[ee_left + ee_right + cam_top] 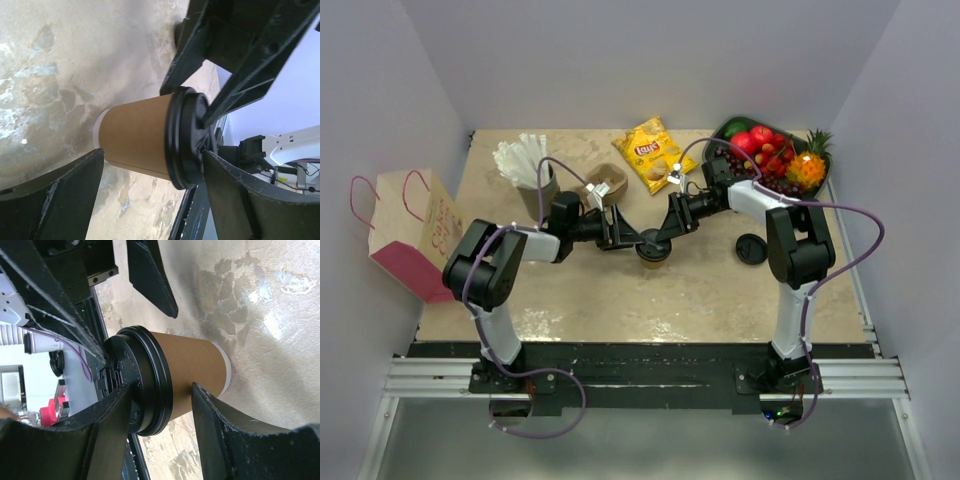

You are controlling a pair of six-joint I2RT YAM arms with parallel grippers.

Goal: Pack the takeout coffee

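Takeout coffee [654, 250], lidded, upright near the centre of the desk [700, 290].
Flanked on both sides, apparently for steadying: left hand [623, 239] spread wide beside it; right hand [161, 389] half spread, one finger [100, 430] across the lid [142, 365], nothing visibly pinched. Likely destination: paper bag [410, 235], desk's left edge.

A: Tight in the middle here. The left gripper [636, 242] and right gripper [662, 236] crowd the takeout coffee [654, 252] from both sides, no lane there.
B: Far side's blocked too, by the cardboard cup carrier and chips bag [655, 152].
A: Loose lid [751, 249] sits off right, just beside the right arm.
B: The near side's the opening: bare table [650, 300] straight up to the cup.
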